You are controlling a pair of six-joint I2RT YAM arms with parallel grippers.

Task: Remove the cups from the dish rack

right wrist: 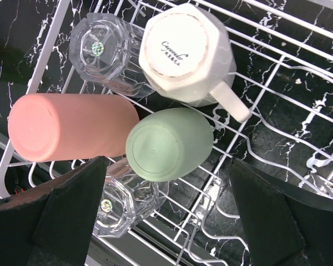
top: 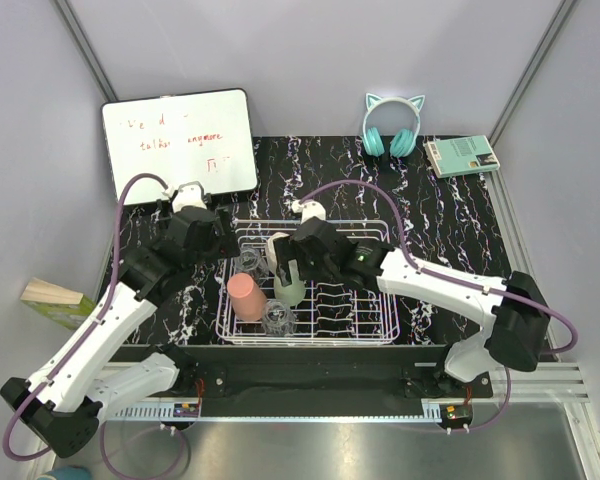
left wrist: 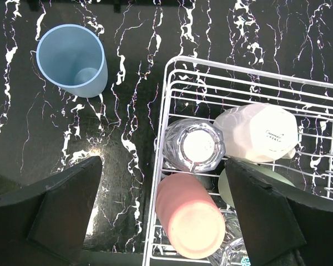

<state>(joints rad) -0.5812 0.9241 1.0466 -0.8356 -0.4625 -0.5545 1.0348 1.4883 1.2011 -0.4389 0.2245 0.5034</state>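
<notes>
Both end effectors are held wide open and nothing is gripped. The right end effector (right wrist: 167, 164) is poised directly over the pale green plastic tumbler (right wrist: 167, 143), which is stood mouth-down in the white wire dish rack (top: 370, 310). Its round base is turned toward the wrist camera, and its long axis is run nearly along the line of approach, tipped slightly toward 1 o'clock. The tumbler is bracketed by the two fingers, at 8 and 4 o'clock, and no contact is seen. The right arm is therefore judged the nearer one for this cup, and a straight descent is judged to be what the next move calls for.

Just beside the green tumbler at 9 o'clock, the pink plastic tumbler (right wrist: 72, 126) is stood mouth-down, its long axis run from 9 to 3 o'clock. At 12 o'clock the cream handled ceramic mug (right wrist: 186, 52) is inverted, its handle pointed to 4 o'clock. A clear faceted glass (right wrist: 102, 52) is set at 11 o'clock and a second clear glass (right wrist: 122, 202) at 7 o'clock, partly hidden by a finger.

The left end effector (left wrist: 164, 166) is hung over the rack's 9 o'clock edge. Only in its wrist view is the blue plastic tumbler (left wrist: 72, 60) shown, stood mouth-up on the black marbled desk (left wrist: 127, 72) outside the rack, at 11 o'clock. In the top view it is hidden beneath the left arm. One cup is thus judged unloaded, and five are counted in the rack.
</notes>
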